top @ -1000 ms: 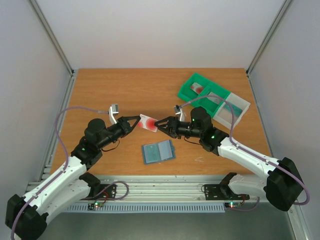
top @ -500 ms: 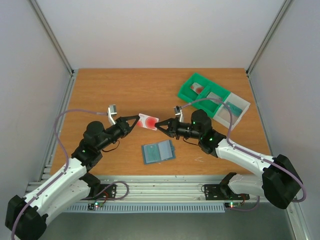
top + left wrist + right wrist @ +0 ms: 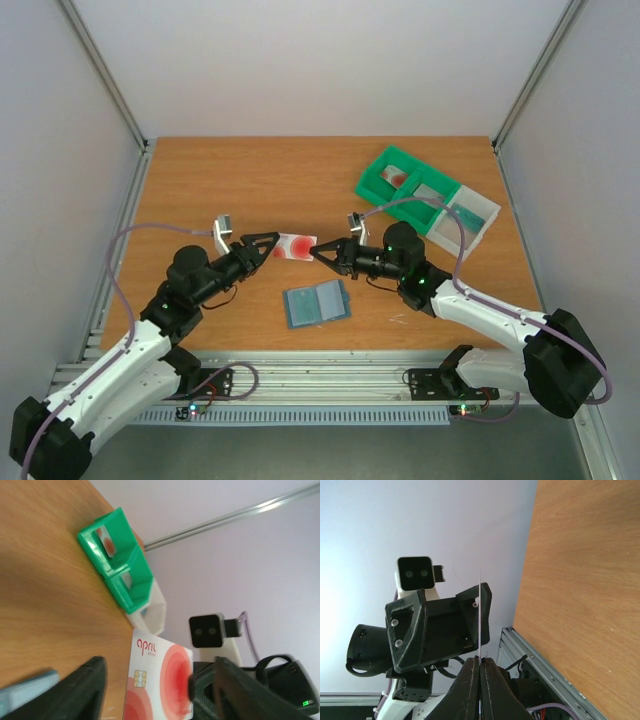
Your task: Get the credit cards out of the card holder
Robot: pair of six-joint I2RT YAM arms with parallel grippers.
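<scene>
Since a second ago the left gripper (image 3: 272, 243) has let go; its fingers now stand well apart on either side of the credit card (image 3: 297, 245). The right gripper (image 3: 318, 251), open then, has closed and pinches the card's right short edge. "april" is printed in red on the card's white corner, above a smaller word too small to read and a gold chip (image 3: 139, 676). The card hangs face up above the table (image 3: 220, 180), with its long axis running from one gripper to the other. The card holder (image 3: 316, 303) lies open on the table, nearer the arms.
</scene>
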